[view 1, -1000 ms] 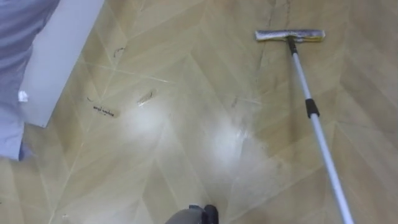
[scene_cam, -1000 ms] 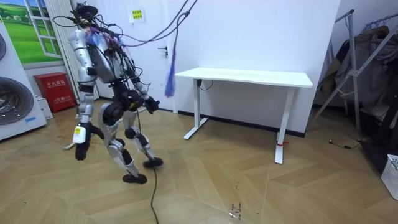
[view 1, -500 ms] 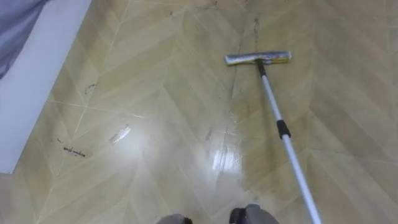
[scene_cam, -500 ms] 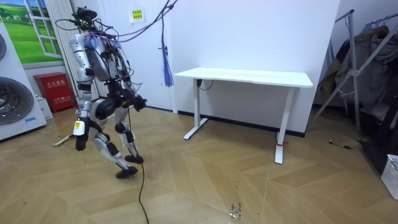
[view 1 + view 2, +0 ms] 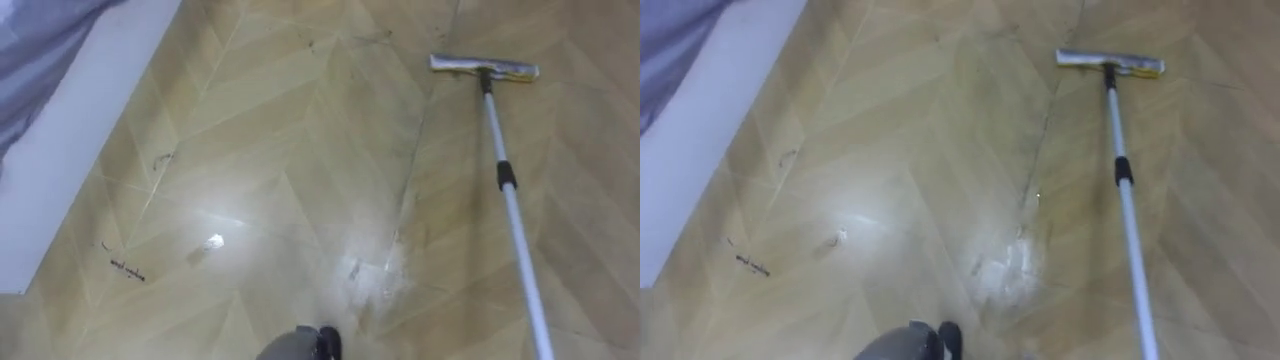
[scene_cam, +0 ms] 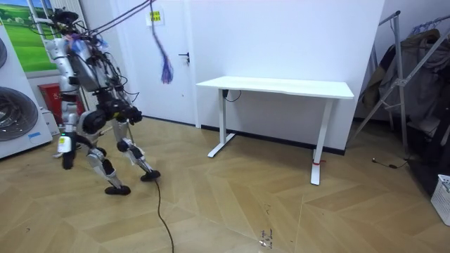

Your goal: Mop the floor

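Has the mop [image 5: 512,228] on the floor [image 5: 300,150], head [image 5: 484,67] flat at 1 o'clock, pole [image 5: 494,130] slanting to 5 o'clock; cannot tell whether the low-hanging robot hand [image 6: 67,160] is open or closed.

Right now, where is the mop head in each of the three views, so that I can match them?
Left eye view: mop head at upper right, flat on the floor, its handle running to the bottom edge.
Right eye view: upper right too, slightly nearer the middle.
Room view: I cannot make it out by the robot.
Shared landmark: the dark scribble mark, lower left in both eye views.
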Robot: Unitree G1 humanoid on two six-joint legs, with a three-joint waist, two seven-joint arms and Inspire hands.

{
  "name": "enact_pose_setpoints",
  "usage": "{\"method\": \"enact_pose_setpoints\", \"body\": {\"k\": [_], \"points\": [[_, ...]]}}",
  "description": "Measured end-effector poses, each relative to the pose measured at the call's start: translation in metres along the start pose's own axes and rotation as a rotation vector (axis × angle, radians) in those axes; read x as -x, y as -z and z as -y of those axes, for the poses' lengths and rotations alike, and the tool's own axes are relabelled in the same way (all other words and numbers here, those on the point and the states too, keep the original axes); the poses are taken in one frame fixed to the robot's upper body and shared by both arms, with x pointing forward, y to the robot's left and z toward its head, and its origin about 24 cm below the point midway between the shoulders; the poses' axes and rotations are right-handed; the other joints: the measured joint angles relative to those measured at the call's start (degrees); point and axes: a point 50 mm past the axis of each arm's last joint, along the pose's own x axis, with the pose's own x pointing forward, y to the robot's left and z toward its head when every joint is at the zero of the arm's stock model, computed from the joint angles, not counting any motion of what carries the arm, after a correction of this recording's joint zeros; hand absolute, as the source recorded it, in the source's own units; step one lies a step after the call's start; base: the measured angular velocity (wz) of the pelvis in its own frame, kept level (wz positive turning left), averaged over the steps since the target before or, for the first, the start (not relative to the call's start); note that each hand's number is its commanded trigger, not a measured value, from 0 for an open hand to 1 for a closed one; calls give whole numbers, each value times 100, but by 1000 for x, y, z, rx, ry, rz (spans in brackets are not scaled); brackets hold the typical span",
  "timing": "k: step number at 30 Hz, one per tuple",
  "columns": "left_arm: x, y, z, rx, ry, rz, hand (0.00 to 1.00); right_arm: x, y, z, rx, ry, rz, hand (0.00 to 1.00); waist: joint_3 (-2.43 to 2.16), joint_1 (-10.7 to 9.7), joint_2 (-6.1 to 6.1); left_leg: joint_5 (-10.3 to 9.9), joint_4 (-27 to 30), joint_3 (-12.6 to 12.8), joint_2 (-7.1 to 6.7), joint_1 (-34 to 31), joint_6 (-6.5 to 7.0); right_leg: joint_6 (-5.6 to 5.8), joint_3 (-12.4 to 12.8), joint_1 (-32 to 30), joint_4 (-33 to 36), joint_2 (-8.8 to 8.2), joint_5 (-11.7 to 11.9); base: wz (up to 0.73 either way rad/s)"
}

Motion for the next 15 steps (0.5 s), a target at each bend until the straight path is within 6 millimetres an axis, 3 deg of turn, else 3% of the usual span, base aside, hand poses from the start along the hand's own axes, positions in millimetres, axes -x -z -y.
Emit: {"method": "enact_pose_setpoints", "body": {"k": [3, 4, 5, 6, 8, 10, 12, 13, 15], "points": [[1, -2, 0, 4, -4, 11, 0, -2, 34, -18, 0, -40, -77, 100, -18, -104, 65, -28, -291, -39, 4, 311, -49, -92, 12, -574, -1462, -142, 167, -7], [1, 2, 0, 3, -1, -2, 0, -2, 44, -25, 3, -56, -100, 100, -19, -168, 61, -158, -374, -36, 15, 485, -169, -102, 38, -604, -2271, -194, 517, -8], [1, 7, 3, 1, 4, -17, 0, -2, 53, -29, 5, -67, -121, 100, -25, -173, 94, -428, -342, -36, 95, 665, -267, -82, -59, -587, -2478, -212, 1016, -13], [2, 10, 4, 0, 8, -25, 0, -2, 57, -31, 10, -72, -129, 100, -35, -174, 114, -515, -247, -51, 148, 721, -335, -146, -153, -534, -2412, -190, 1067, -26], [3, 22, 7, 10, 20, -72, 0, -1, 57, -39, 24, -96, -133, 100, -30, -177, 105, -659, 22, -120, 309, 890, -551, -338, -276, -309, -2179, -5, 773, -19], [3, 24, 7, 28, 24, -83, 0, 0, 45, -40, 22, -100, -109, 100, -8, -207, 76, -690, 536, -153, 413, 857, -618, -445, -316, -211, -1915, 59, 454, 6], [3, 25, 9, 44, 31, -96, 0, 1, 21, -35, 21, -84, -67, 100, 16, -193, 43, -587, 1323, -205, 535, 662, -779, -585, -326, -125, -1617, 161, 118, -4], [4, 25, 10, 48, 36, -98, 0, 2, -1, -28, 11, -68, -24, 100, 32, -178, 25, -394, 1852, -265, 593, 475, -846, -643, -301, -70, -1463, 233, -34, -5], [3, 21, 9, 56, 33, -87, 0, 9, -42, -14, -5, -38, 69, 100, 88, -154, -82, -368, 2107, -272, 511, 156, -875, -689, -234, -56, -1298, 260, -210, -4]]}}
